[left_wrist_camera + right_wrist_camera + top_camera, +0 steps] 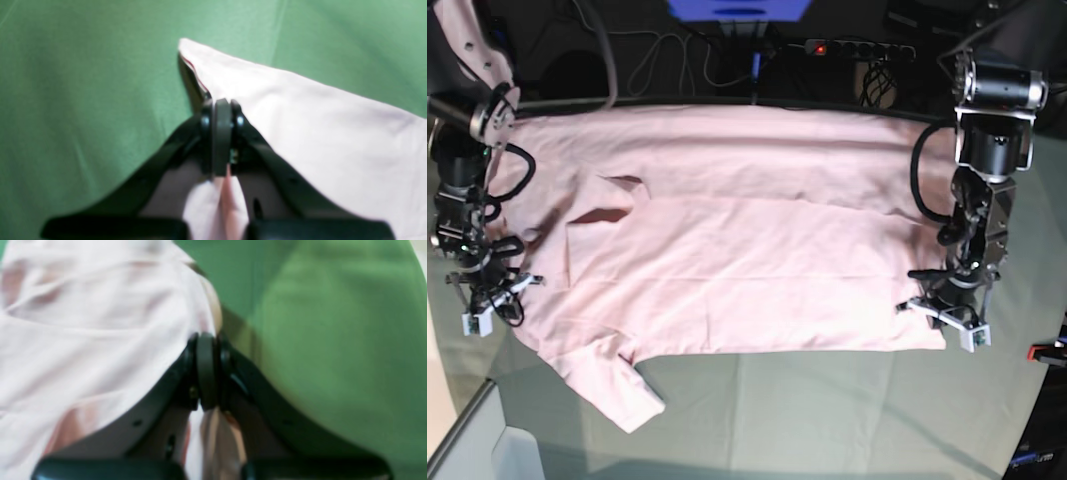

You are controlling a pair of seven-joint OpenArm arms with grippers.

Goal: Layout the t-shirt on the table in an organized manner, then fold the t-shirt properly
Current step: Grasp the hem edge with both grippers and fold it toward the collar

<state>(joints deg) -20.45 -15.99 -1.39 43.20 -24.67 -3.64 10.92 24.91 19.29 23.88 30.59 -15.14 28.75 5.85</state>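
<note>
At opposite edges of the shirt (pixel 727 250), left gripper (pixel 222 110) and right gripper (pixel 206 343) pinch cloth; uneven lifting could bunch it.

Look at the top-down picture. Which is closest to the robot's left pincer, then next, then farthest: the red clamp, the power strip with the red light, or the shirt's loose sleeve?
From the left pincer, at the base view's right:
1. The red clamp, at the table's right edge, just beyond it.
2. The power strip, behind the table at the top.
3. The loose sleeve of the t-shirt, far across at the lower left.
</note>
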